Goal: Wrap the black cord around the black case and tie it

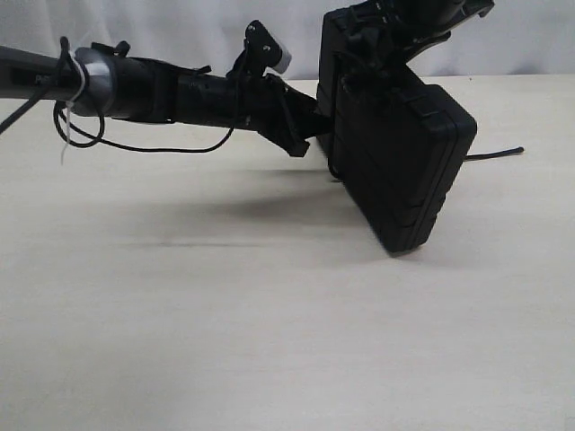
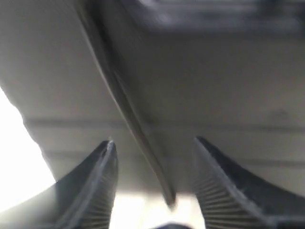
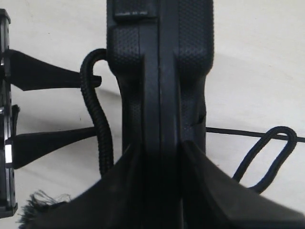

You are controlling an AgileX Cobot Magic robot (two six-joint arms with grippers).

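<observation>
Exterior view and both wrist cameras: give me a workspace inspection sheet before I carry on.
Surface: pale table, matte, no marks seen.
Job's things: black case hangs tilted from its upper end; black cord runs along one side of it and a slack loop shows on the other side.
Clutter: nothing seen.
Grippers: right gripper is clamped on the case's edge; left gripper is open beside the case, with a blurred strand between its fingers.
Cables: a thin black cable sags under the left arm.
Surroundings: plain pale backdrop.
</observation>
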